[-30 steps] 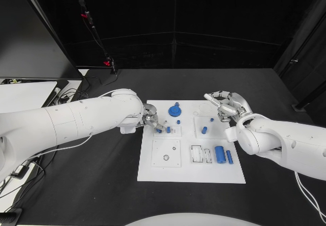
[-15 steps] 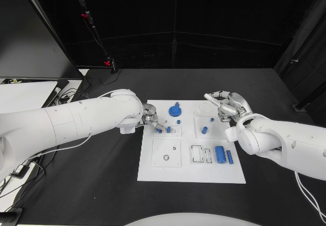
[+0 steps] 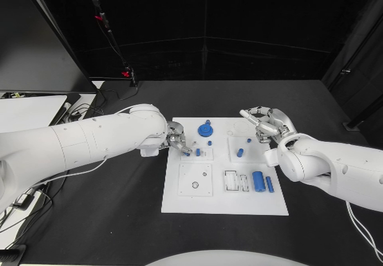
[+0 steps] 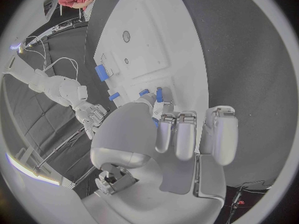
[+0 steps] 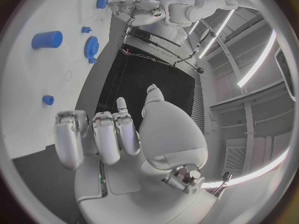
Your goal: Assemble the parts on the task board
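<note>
The white task board point(image 3: 223, 197) lies in the middle of the black table. My left hand point(image 3: 177, 141) hovers over its far left part, most fingers curled in, and pinches a small blue peg point(image 3: 185, 154) beside a second peg point(image 3: 198, 151). In the left wrist view the pinched peg point(image 4: 144, 92) shows at the fingertips. My right hand point(image 3: 263, 124) hangs above the board's far right edge, fingers curled in with nothing in them. A blue gear point(image 3: 206, 131), a blue cylinder point(image 3: 258, 179) and a blue bar point(image 3: 270, 184) rest on the board.
More small blue pegs point(image 3: 239, 152) stand on the board's right half. A white desk point(image 3: 28, 111) with cables lies at the left of the table. Black tabletop point(image 3: 104, 221) surrounds the board.
</note>
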Tool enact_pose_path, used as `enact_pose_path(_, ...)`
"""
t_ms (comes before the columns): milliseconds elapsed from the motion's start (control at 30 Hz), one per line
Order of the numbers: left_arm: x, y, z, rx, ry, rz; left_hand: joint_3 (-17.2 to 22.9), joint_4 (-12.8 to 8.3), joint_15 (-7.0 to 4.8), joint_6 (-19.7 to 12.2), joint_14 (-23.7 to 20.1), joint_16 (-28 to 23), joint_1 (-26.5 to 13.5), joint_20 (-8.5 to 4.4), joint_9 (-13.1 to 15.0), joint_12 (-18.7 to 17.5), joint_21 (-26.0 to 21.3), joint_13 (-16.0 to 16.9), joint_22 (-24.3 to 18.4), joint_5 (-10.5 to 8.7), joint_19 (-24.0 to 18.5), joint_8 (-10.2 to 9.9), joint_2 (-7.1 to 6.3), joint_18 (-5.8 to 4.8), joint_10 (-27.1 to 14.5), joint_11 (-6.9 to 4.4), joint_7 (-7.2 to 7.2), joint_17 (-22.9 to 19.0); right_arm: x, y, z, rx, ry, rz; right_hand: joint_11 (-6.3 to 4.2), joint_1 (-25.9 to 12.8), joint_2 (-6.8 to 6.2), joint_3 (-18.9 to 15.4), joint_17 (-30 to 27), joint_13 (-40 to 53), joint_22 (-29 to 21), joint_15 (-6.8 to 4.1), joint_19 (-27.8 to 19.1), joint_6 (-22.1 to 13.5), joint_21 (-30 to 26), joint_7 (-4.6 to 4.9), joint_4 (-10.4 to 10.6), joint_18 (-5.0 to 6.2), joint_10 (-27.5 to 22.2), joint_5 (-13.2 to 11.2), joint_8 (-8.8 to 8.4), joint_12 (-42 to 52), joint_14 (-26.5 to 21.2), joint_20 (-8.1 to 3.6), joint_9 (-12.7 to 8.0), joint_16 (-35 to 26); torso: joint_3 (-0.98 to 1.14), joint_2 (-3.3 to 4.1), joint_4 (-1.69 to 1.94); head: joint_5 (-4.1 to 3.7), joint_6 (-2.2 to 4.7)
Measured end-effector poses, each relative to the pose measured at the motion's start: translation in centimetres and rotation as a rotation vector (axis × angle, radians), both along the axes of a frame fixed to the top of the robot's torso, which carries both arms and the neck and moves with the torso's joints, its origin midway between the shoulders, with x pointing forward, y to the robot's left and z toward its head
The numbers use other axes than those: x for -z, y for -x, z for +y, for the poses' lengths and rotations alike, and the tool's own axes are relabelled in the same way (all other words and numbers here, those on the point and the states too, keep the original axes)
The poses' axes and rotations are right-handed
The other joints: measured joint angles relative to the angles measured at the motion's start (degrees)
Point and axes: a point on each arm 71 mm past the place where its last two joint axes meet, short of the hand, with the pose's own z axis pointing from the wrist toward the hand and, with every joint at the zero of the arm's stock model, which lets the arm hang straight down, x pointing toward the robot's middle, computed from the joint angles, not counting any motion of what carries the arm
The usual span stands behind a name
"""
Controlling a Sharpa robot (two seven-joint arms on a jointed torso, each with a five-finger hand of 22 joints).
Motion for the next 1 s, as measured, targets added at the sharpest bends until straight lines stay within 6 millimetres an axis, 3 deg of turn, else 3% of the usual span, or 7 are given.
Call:
enact_pose_path(367,-0.10,-0.01,-0.52,0.010,-0.004,0.005,3.56,-0.26,-0.42,0.00,0.01,0.00,6.93,-0.43,0.50,0.00,0.00,0.01,0.00,0.25,0.00,2.02,-0.99,0.00,0.15,-0.24,0.02,0.00,0.00,0.01,0.00,0.000,0.000,0.000,0.00,0.00,0.00,0.00,0.00,0.00,0.00,0.00,0.00,0.00,0.00,0.00,0.00,0.00,0.00,0.00,0.00,0.00,0.00,0.00,-0.07,0.00,0.01,0.02,-0.01,-0.02,-0.07)
enact_pose_path(1000,-0.31,-0.02,-0.77,0.008,-0.042,0.029,3.89,0.06,-0.41,-0.30,0.01,0.00,7.59,-0.42,0.56,0.01,0.22,0.04,0.00,0.38,0.00,2.14,-0.75,0.00,0.15,-0.24,0.25,0.00,0.00,0.01,0.01,0.000,0.000,0.000,0.00,0.00,0.00,0.00,-0.01,0.00,0.00,0.00,0.00,0.00,0.00,0.00,0.00,0.00,0.00,0.00,0.00,0.00,0.00,0.00,-0.06,0.00,-0.01,0.01,0.00,-0.02,-0.23)
